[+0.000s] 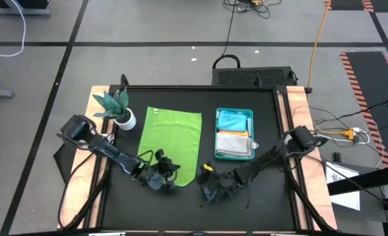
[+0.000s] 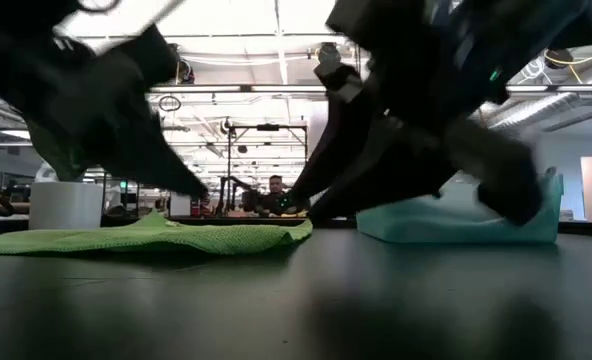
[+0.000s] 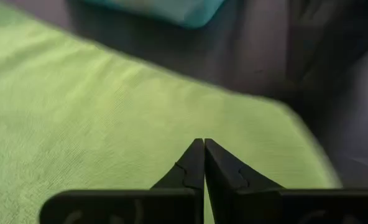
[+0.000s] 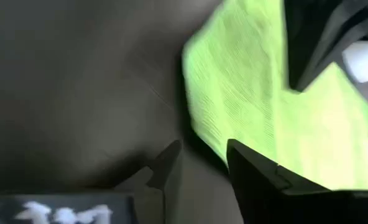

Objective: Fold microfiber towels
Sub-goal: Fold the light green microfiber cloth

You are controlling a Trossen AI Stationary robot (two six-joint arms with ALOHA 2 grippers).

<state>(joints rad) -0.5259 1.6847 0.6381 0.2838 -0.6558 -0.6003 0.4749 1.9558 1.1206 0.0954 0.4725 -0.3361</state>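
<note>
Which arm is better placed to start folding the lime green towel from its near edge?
Left, probably. The left gripper has its fingers shut over the lime green towel at its near edge. The right gripper is open beside the towel's corner, over bare table.

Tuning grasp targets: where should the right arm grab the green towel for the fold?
Probably the near right corner of the green towel, approached from the right. The towel lies flat, and its edge there is free on bare table, just ahead of the right gripper, whose jaws stand open.
</note>
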